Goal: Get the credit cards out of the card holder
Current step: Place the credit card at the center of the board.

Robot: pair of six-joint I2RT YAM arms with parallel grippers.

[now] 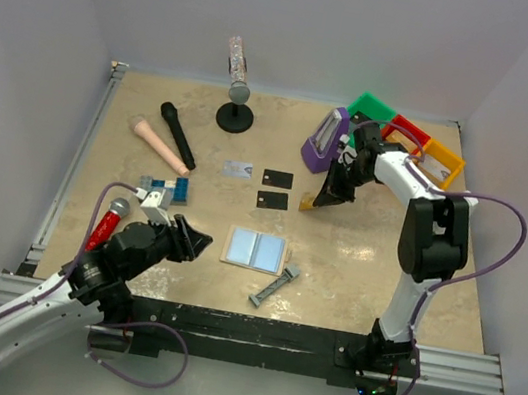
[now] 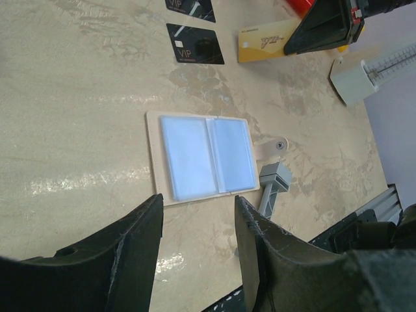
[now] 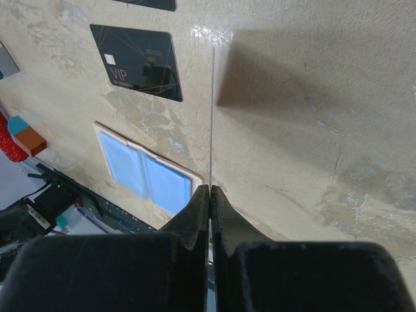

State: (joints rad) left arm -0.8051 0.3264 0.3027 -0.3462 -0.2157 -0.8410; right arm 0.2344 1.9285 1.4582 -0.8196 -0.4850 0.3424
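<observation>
Four cards are out: you'll see the silver card (image 1: 238,169), one black card (image 1: 277,179) and the other black card (image 1: 272,199) lying flat mid-table, and the gold card (image 2: 263,44) pinched in your right gripper (image 3: 209,190). The card holder (image 1: 255,250) lies open toward the near edge, with your left gripper (image 2: 197,209) spread just to its left.

Left hand (image 1: 197,243), spread open, is blocking the side just left of the card holder (image 1: 255,250). Grey bar (image 1: 274,285) is crowding its near right corner. Two black cards (image 1: 272,200) are lying just beyond it. Right hand (image 1: 325,200), gripping a gold card (image 2: 263,43), is hanging farther beyond-right. Desk (image 1: 377,247) directly right is lying bare.
</observation>
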